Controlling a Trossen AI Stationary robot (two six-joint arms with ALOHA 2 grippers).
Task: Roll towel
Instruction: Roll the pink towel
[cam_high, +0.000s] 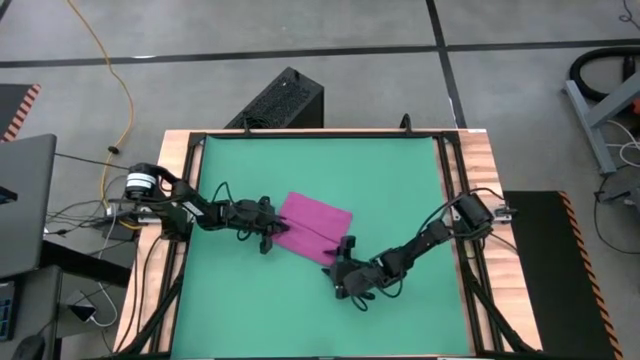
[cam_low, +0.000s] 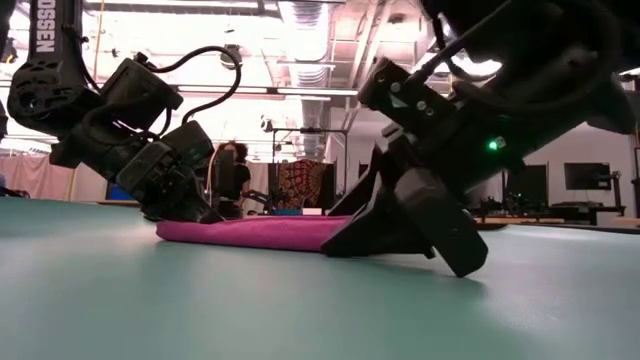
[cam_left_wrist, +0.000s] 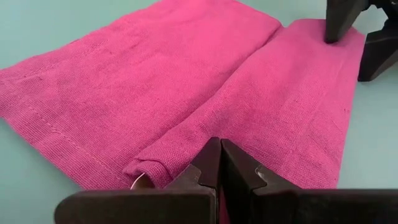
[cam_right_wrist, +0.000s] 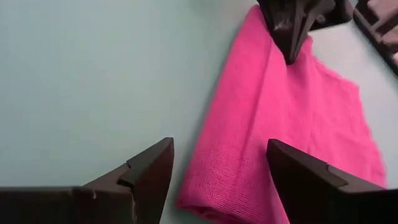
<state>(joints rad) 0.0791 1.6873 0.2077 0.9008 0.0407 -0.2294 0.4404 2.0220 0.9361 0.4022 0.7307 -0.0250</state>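
left claw (cam_high: 272, 232) is clenched tight on the folded edge of the towel (cam_high: 315, 225), just left of centre in the overhead frame; the left wrist view has its two dark fingers (cam_left_wrist: 214, 171) pressed together right at the pink fold. right claw (cam_high: 345, 268) sits a touch below centre, at the towel's lower right corner, released, with its fingers (cam_right_wrist: 152, 171) spread wide and the rolled pink end lying between them, not gripped. the towel lies partly folded over itself, a long doubled strip along its lower edge, flat on the green mat (cam_high: 400, 180) in the middle of the counter (cam_high: 480, 150). in the low view a person (cam_low: 236, 170) shows far back, left of centre.
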